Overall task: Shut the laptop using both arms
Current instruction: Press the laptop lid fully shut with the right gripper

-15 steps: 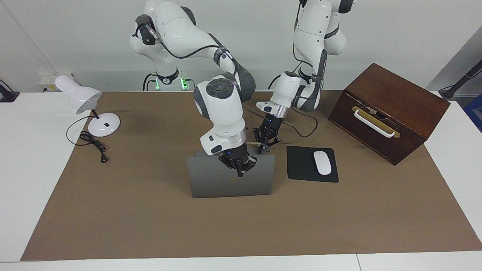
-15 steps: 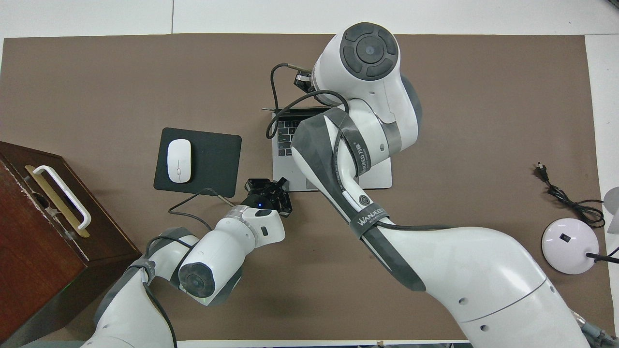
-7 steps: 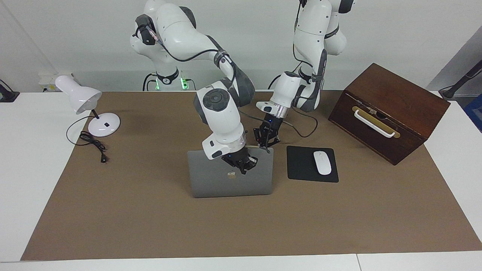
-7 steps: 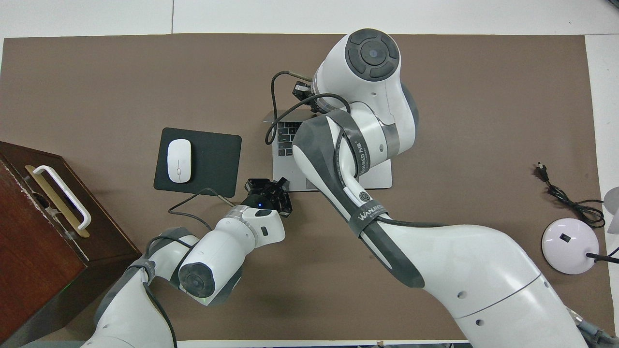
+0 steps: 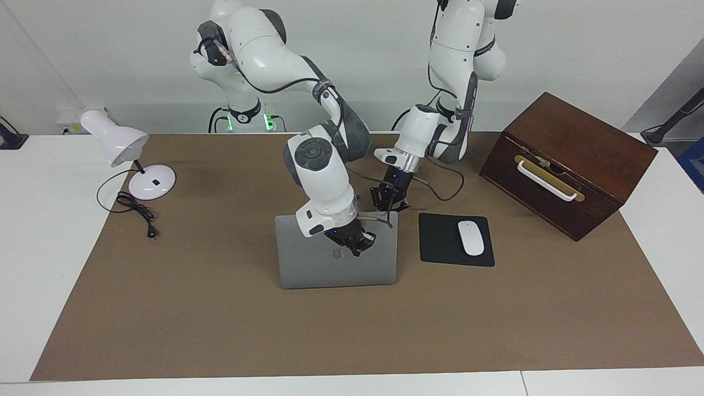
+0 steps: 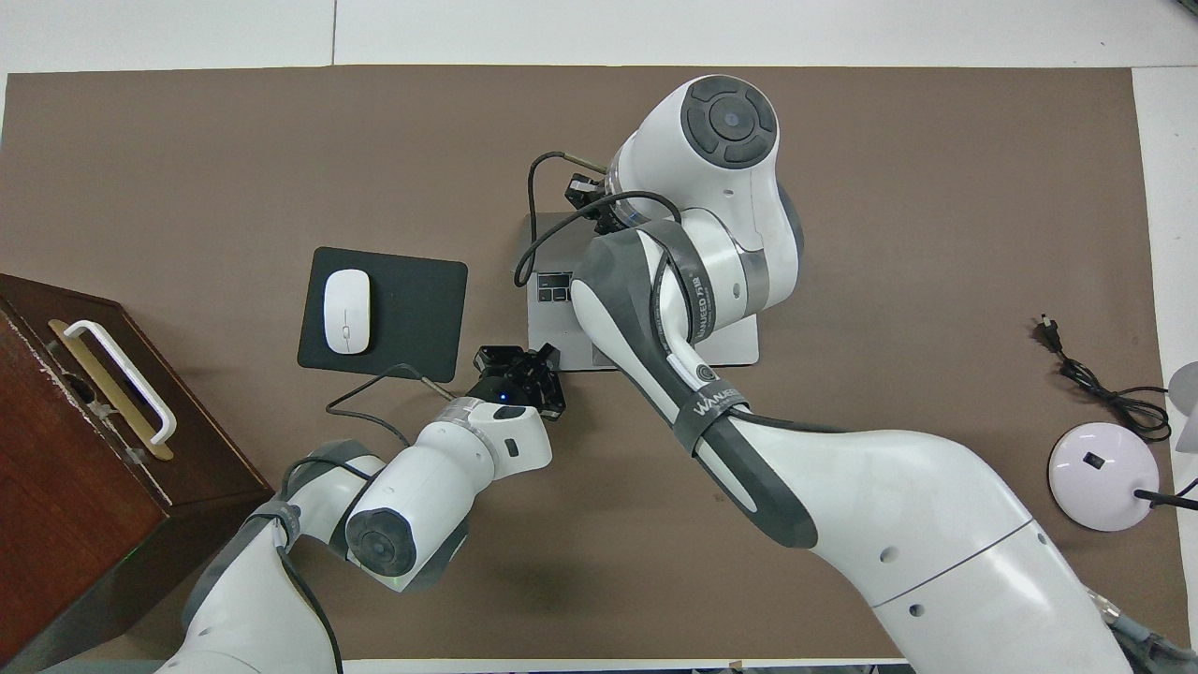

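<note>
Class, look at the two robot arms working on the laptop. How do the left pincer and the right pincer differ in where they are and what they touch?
The right pincer presses on the laptop lid near its logo; the left pincer sits at the laptop's robot-side corner, beside the lid's edge. The right arm reaches far out over the laptop; the left arm also reaches out from its base, to the laptop's near corner. Both pincers are shut and hold nothing.

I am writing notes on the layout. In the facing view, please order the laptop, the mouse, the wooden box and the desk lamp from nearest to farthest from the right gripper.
From the right gripper:
1. Laptop, directly under it.
2. Mouse, on the mousepad beside the laptop.
3. Wooden box, at the left arm's end.
4. Desk lamp, at the right arm's end; too close to the box to rank surely.
</note>
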Available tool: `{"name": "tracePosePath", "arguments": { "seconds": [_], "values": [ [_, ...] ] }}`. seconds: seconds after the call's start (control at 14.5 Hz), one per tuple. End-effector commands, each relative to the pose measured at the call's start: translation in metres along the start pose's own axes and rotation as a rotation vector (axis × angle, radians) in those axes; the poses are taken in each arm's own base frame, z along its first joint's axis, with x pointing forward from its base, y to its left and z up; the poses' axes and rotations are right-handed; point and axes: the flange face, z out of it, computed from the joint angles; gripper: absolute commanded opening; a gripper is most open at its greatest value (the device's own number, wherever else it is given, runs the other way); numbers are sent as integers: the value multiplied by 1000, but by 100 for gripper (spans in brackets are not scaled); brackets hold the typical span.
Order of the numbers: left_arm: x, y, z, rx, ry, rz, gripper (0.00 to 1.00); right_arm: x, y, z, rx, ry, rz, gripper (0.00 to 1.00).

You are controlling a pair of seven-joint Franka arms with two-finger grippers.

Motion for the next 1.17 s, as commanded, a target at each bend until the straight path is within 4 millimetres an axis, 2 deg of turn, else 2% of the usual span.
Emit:
{"name": "tracePosePath", "arguments": {
  "seconds": [0.0, 0.55, 0.89, 1.1],
  "values": [
    [-40, -26, 20, 26, -94, -3, 0, -4, 12, 9, 28, -29, -7, 0],
    [-41, -26, 20, 25, -96, -2, 0, -11, 30, 4, -11, -154, 23, 0],
    [-40, -26, 20, 26, -94, -2, 0, -14, 36, 13, -12, -185, 37, 0],
    [-42, -25, 20, 25, -97, -1, 0, -16, 42, 25, 0, -208, 47, 0]
  ]
}}
